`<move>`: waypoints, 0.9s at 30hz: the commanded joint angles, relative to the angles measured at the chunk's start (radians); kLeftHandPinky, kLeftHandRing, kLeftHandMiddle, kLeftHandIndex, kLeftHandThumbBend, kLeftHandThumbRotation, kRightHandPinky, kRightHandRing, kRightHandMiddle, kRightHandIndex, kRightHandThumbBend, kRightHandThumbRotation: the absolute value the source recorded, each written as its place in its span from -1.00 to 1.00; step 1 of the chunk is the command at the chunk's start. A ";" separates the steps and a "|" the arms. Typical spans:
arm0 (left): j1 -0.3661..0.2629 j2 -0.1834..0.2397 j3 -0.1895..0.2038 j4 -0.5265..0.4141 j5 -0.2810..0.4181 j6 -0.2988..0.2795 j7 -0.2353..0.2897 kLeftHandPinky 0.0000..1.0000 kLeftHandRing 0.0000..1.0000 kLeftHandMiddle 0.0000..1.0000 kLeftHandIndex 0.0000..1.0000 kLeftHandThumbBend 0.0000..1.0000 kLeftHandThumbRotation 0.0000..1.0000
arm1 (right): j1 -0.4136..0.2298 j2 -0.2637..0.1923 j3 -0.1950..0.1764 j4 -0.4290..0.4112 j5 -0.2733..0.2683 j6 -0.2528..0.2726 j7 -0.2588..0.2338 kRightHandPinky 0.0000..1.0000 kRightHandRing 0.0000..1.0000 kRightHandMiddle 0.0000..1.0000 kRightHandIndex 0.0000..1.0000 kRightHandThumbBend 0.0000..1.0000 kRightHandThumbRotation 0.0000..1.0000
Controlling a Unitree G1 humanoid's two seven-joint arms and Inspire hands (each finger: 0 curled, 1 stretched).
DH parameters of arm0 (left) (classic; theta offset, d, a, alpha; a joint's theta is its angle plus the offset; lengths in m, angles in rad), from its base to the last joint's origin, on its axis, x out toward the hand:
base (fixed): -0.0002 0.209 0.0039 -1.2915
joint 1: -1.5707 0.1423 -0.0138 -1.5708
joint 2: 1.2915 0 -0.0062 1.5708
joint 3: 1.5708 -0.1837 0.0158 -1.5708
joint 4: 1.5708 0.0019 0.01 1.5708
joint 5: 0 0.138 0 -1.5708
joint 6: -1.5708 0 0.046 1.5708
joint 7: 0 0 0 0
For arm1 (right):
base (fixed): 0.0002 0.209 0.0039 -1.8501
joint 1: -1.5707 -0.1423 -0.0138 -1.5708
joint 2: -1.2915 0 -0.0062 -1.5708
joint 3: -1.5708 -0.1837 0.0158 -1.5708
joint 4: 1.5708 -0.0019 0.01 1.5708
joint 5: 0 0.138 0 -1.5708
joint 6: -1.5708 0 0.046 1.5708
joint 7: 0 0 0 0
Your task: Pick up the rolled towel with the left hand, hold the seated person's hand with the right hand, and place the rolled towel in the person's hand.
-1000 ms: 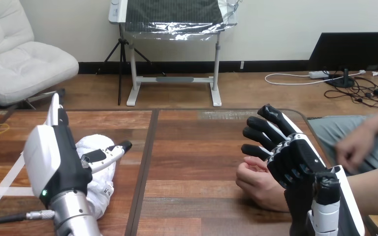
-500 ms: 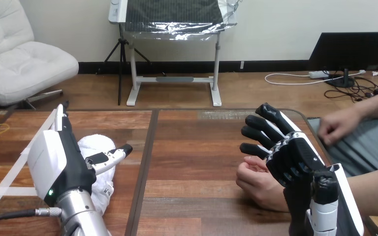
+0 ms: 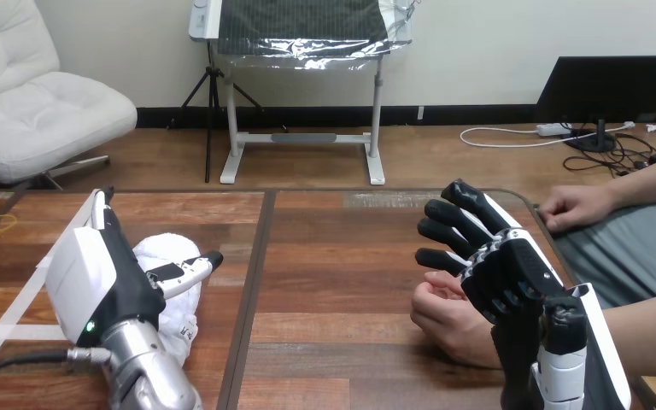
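The white rolled towel (image 3: 173, 289) lies on the left half of the wooden table (image 3: 342, 256). My left hand (image 3: 107, 273) stands on edge against the towel's left side, palm toward it, fingers straight and pointing away from me, thumb (image 3: 190, 267) stretched across the towel's top. On the right half the person's hand (image 3: 446, 314) rests as a loose fist. My right hand (image 3: 500, 266) is over its wrist side, touching or just above it, with fingers spread and straight, not curled round it.
The person's other hand (image 3: 576, 207) rests at the table's far right edge. A yellow rubber band (image 3: 0, 224) lies at the far left, and white tape strips (image 3: 13, 329) run across the left boards. A dark seam (image 3: 252, 282) splits the table.
The person's other hand has risen from the lap to the table's far right edge. My left forearm has swung slightly, tilting the hand a little rightward by the towel. My right hand has barely moved.
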 commanded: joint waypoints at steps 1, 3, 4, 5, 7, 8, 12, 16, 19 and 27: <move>-0.100 0.036 -0.043 0.044 0.054 0.032 0.013 0.63 0.76 0.81 0.80 0.91 -0.50 | -0.052 0.017 -0.003 -0.020 0.001 -0.026 0.000 0.52 0.67 0.69 0.73 0.51 1.00; -0.110 0.037 -0.045 0.056 0.060 0.046 0.013 0.73 0.78 0.82 0.80 0.91 -0.48 | -0.051 0.017 -0.003 -0.021 -0.002 -0.026 -0.001 0.52 0.67 0.69 0.73 0.51 1.00; -0.115 0.036 -0.044 0.061 0.061 0.052 0.013 0.78 0.80 0.84 0.81 0.91 -0.47 | -0.051 0.017 -0.003 -0.022 -0.003 -0.025 -0.002 0.52 0.67 0.69 0.73 0.51 1.00; -0.118 0.036 -0.044 0.064 0.061 0.056 0.013 0.83 0.82 0.85 0.82 0.91 -0.47 | -0.050 0.017 -0.003 -0.022 -0.003 -0.025 -0.002 0.52 0.67 0.69 0.73 0.52 1.00; -0.129 0.035 -0.045 0.076 0.059 0.072 0.012 0.91 0.86 0.89 0.84 0.91 -0.46 | -0.050 0.017 -0.004 -0.022 -0.003 -0.026 -0.002 0.52 0.66 0.69 0.73 0.52 1.00; -0.132 0.036 -0.046 0.079 0.058 0.077 0.013 0.93 0.88 0.90 0.84 0.91 -0.45 | -0.050 0.017 -0.004 -0.022 -0.003 -0.026 -0.002 0.52 0.66 0.69 0.73 0.52 1.00; -0.148 0.038 -0.050 0.099 0.058 0.093 0.018 0.97 0.92 0.94 0.87 0.91 -0.44 | -0.050 0.017 -0.007 -0.020 -0.006 -0.030 -0.004 0.52 0.66 0.69 0.73 0.52 1.00; -0.162 0.044 -0.061 0.113 0.066 0.125 0.006 0.99 0.97 0.98 0.91 0.91 -0.40 | -0.048 0.016 -0.008 -0.017 -0.004 -0.034 -0.002 0.53 0.67 0.69 0.73 0.52 1.00; -0.174 0.051 -0.072 0.128 0.075 0.147 0.000 1.00 0.99 0.99 0.93 0.90 -0.36 | -0.047 0.016 -0.009 -0.016 0.000 -0.034 -0.002 0.53 0.67 0.69 0.73 0.52 1.00; -0.203 0.065 -0.096 0.170 0.086 0.193 -0.009 1.00 1.00 1.00 0.97 0.90 -0.27 | -0.048 0.014 -0.009 -0.011 0.005 -0.042 0.003 0.54 0.68 0.69 0.73 0.52 1.00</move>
